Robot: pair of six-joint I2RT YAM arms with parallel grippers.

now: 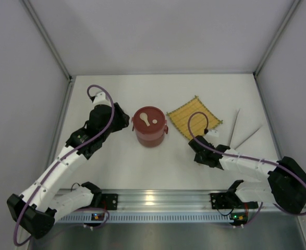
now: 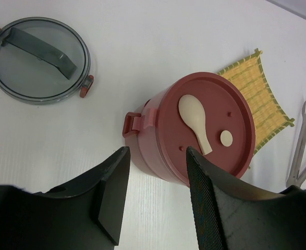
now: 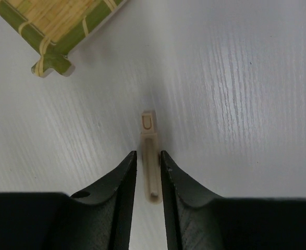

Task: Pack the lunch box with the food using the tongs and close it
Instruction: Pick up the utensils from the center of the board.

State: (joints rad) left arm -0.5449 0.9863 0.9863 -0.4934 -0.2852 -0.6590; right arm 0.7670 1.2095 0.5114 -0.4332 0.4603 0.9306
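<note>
When reading from the left, find the left gripper (image 2: 158,151) half open and empty, just beside the closed lunch box (image 1: 151,138), a spoon (image 2: 192,112) lying on its lid. Further right, past the mat (image 1: 194,117), find the right gripper (image 3: 148,153) narrow around a short stick (image 3: 149,122) lying lengthwise along the gap, far end pointing away from the wrist; cannot tell whether pinched yet. Right again, see the tongs (image 1: 234,127), legs running away from the near edge, nearest the right arm. Look to the left wrist view for a grey lid (image 2: 38,60) absent overhead, and to the right wrist view for the stick, hidden overhead. No food in sight.
</note>
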